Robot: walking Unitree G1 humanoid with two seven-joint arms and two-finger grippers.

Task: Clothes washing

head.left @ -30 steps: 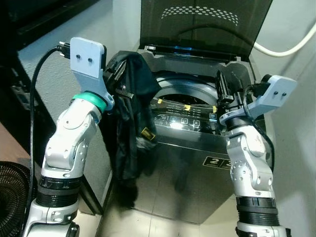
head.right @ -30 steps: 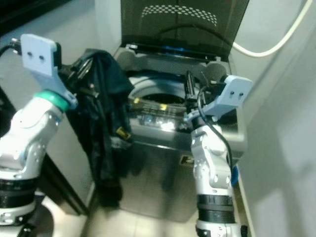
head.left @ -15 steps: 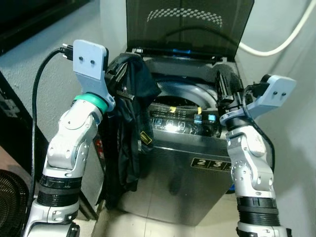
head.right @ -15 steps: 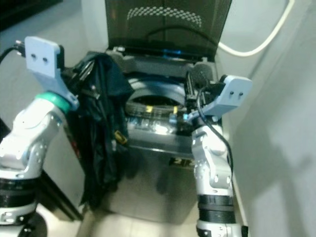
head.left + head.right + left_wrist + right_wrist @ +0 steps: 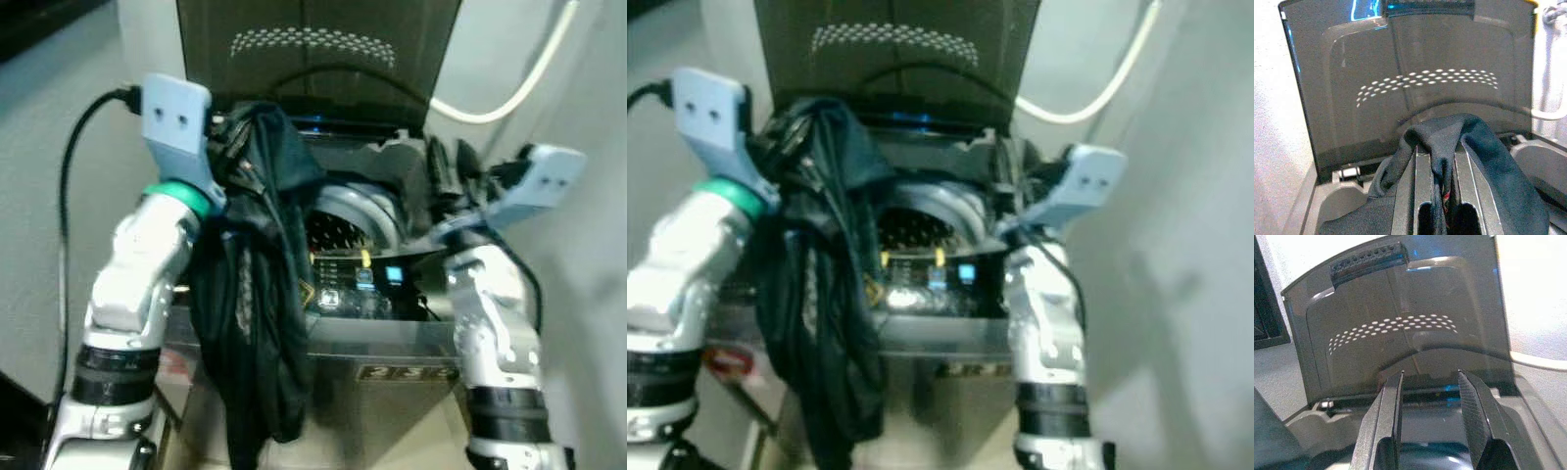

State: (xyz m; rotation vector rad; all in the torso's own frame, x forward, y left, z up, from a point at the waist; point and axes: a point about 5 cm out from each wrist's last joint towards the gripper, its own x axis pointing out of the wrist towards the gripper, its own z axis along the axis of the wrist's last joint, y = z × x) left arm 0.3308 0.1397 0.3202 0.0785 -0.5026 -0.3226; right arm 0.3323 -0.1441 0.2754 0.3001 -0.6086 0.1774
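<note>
Left gripper (image 5: 230, 157) raised at the washer's left rear corner, fingers pinched on a dark garment (image 5: 255, 294); cloth folds over the fingertips and hangs down the machine's front left side. Top-loading washing machine (image 5: 392, 352), tinted lid (image 5: 313, 49) upright, drum (image 5: 343, 230) visible though blurred. Right gripper (image 5: 1430, 396) over the right rim, fingers spread, holding nothing. White hose (image 5: 500, 103) on wall.

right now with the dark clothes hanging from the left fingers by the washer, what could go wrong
1. The dark garment hangs long from the left gripper, mostly outside the washer; its tail may drape over the front instead of entering the drum.
2. The right gripper is open near the lid and could bump it.
</note>
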